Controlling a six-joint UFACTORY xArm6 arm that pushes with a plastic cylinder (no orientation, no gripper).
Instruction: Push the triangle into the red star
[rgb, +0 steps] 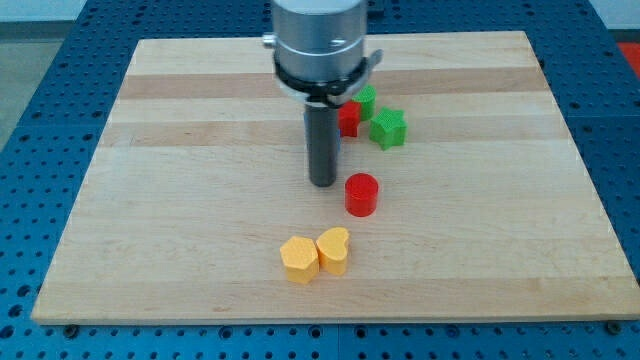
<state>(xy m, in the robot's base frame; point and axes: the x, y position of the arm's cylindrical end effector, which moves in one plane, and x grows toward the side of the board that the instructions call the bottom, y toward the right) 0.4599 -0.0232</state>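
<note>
Recorded with the red cylinder (362, 194) as the reference landmark on the wooden board (180, 200).

- My tip (322, 183): located just to the view's left of the red cylinder, slightly higher in the view, apart from it. No fingers fitted; a plain dark rod only, so nothing clasped or released.
- Red block (349, 120): positioned above the red cylinder toward the view's top, partly hidden behind the rod. Shape not fully discernible; taken as the red star of the task.
- Green block (367, 98): seated directly above the red block, touching or nearly touching it, farther from the red cylinder. Shape too hidden to confirm; possibly a cylinder.
- Green star (388, 128): placed above and to the view's right of the red cylinder, just beside the red block.
- Yellow heart (334, 250): found below the red cylinder, slightly to the view's left.
- Yellow hexagon (299, 259): set touching the yellow heart on its left side, farther from the red cylinder.
</note>
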